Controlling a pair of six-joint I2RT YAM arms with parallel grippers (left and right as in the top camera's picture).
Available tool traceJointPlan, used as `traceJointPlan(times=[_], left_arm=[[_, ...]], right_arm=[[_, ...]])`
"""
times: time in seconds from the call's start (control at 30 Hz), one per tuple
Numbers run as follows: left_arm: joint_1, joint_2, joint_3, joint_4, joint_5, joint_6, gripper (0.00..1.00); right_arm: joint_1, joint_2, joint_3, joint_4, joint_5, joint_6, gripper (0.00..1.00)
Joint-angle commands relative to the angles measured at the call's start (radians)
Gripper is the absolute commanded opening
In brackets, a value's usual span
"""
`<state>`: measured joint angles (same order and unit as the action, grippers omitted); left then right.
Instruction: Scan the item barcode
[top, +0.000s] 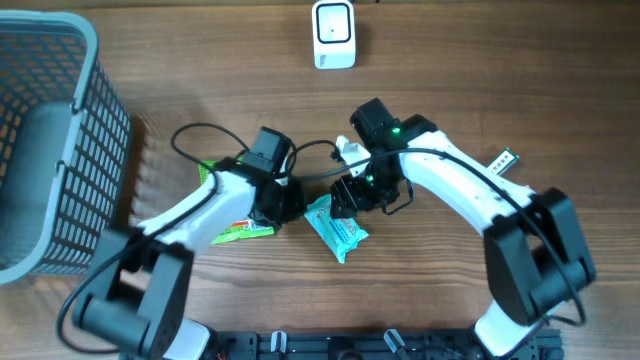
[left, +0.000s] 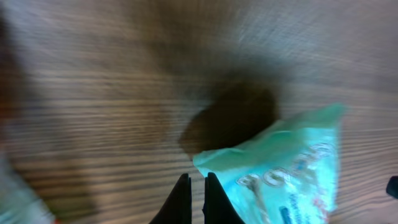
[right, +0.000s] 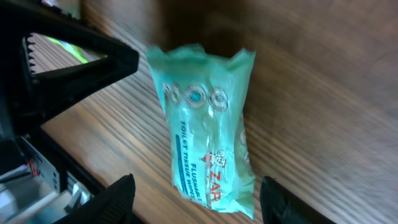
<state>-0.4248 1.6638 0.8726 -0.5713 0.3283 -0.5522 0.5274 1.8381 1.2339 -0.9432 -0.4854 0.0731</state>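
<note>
Left end effector (left: 196, 182) is closed on nothing, its two fingertips almost together just left of the teal tissue pack (right: 205, 124), which lies flat on the bench (top: 200, 60) near the middle, printed side up. On the other side the right end effector (right: 199, 202) stands open over the pack, one finger on each side of its width and neither seen to touch the wrapper. No barcode shows in any view, so it is probably on the underside or a hidden edge. The step in hand looks like the pickup, with the scan itself not yet begun. The next move calls for the right fingers to come down and close across the soft body of the pack rather than on its crimped ends, then lift it and turn it until the code faces the scanner (top: 333, 33), which stands at the far edge of the bench. Room is tight right at the pack: both end effectors sit close together, so the left one would do well to back off first. Between the pack and the scanner the bench is bare wood, an open path. A green packet (top: 240, 230) lies partly under the left arm, and the basket (top: 90, 40) stands well apart at the far left.
</note>
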Motion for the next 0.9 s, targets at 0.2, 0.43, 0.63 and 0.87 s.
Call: traceJointPlan(times=[0.2, 0.43, 0.63, 0.87], left_arm=[[-0.069, 0.137, -0.007, 0.06, 0.024, -0.034, 0.11], [-0.069, 0.137, -0.007, 0.06, 0.023, -0.037, 0.16], [-0.069, 0.137, -0.007, 0.06, 0.023, -0.037, 0.17], [-0.055, 0.015, -0.006, 0.008, 0.027, -0.006, 0.17]], right_arm=[[0.004, 0.1, -0.032, 0.011, -0.164, -0.022, 0.6], [0.005, 0.1, -0.106, 0.091, -0.196, -0.021, 0.5], [0.004, 0.1, -0.113, 0.124, -0.196, -0.021, 0.04], [-0.037, -0.002, -0.078, 0.114, -0.129, -0.017, 0.04]])
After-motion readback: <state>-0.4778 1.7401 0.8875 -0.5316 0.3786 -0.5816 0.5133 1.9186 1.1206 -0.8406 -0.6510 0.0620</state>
